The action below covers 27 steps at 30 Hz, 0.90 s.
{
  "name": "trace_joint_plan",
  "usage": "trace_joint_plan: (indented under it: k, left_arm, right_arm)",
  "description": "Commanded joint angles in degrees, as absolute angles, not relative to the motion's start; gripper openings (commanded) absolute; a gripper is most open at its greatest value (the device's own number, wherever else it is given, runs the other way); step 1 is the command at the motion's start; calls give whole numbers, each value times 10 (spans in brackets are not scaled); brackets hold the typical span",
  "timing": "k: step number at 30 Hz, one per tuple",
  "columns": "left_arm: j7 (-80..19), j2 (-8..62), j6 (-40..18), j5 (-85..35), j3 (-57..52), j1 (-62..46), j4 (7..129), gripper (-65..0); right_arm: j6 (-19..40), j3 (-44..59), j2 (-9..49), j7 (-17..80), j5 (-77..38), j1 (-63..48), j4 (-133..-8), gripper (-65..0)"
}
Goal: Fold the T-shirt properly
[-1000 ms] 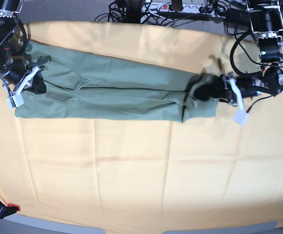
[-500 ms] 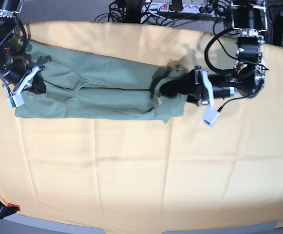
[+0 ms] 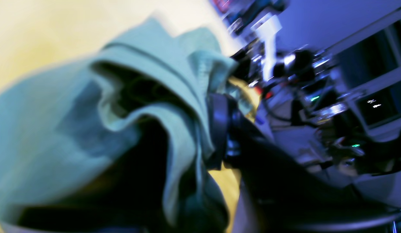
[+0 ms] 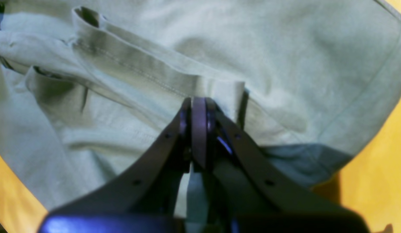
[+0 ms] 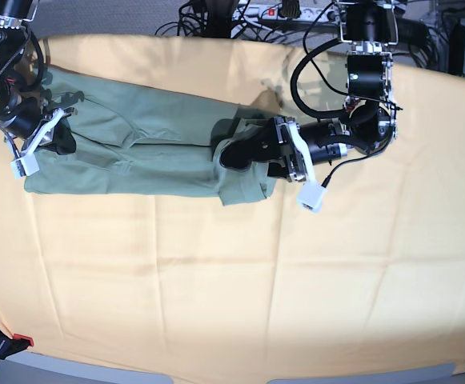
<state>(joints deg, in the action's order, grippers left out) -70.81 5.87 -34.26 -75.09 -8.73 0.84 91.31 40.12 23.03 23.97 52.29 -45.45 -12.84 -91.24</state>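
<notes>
The sage-green T-shirt (image 5: 136, 144) lies as a long folded strip across the back left of the yellow-orange cloth (image 5: 296, 280). Its right end is doubled back leftward, and my left gripper (image 5: 230, 154) sits over that turned end. In the blurred left wrist view the T-shirt (image 3: 42, 129) drapes against one dark finger (image 3: 220, 129), and the jaws look apart. My right gripper (image 5: 56, 132) is at the strip's left end. The right wrist view shows it (image 4: 199, 106) shut on a hemmed fold of the T-shirt (image 4: 284, 48).
A tangle of cables and a power strip (image 5: 240, 16) lies beyond the cloth's far edge. White tags hang from both arms (image 5: 310, 196) (image 5: 24, 166). The yellow-orange cloth stretches wide toward the front.
My left arm has swept leftward, carrying the shirt's right end back over the strip, and its jaws have parted. The right gripper has held still.
</notes>
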Motion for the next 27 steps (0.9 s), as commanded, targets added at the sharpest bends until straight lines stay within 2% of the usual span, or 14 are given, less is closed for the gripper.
trace_joint_plan:
  k: [1,2,3,7,10,13,14,15,16,17,18,22,27]
  left_arm:
    - [-705,59,-345,-775,-89,18,922,-303]
    - [-709,58,-345,-780,-89,18,922,-249]
    - [-715,58,-345,-784,-89,18,922,-224]
    - [-740,59,-324,-830,-89,18,922,-221]
    - [-748,59,-325,-850,-89,18,922,-221]
    - [-748,59,-383,-850,-93,18,922,-224]
    - [-746,59,-400,-850,-99,18,922,-252]
    - [-747,59,-400,-850,-107,20,922,-323]
    - [-747,59,-400,-850,-116,23,922,-433]
    - [-747,59,-400,-847,-129,26,922,-571]
    - [-747,59,-400,-832,-142,29,922,-650]
    - [-737,66,-400,-789,-200,37,922,-650]
    - [-715,110,-400,-752,-256,37,922,-650]
  right_arm:
    - [400,235,251,528,-452,-126,-921,-650]
    - [400,235,251,528,-452,-125,-921,-650]
    - [400,235,251,528,-455,-125,-921,-650]
    - [400,235,251,528,-474,-125,-921,-650]
    - [400,235,251,532,-480,-125,-921,-573]
    - [400,235,251,532,-480,-125,-921,-518]
    - [400,235,251,531,-480,-124,-921,-502]
    - [400,235,253,531,-481,-122,-921,-484]
    - [400,235,255,529,-488,-118,-921,-461]
    - [400,236,258,529,-497,-113,-921,-435]
    - [400,236,261,529,-507,-105,-921,-406]
    - [400,237,281,529,-528,-63,-922,-315]
    - [397,268,290,537,-500,-12,-922,-303]
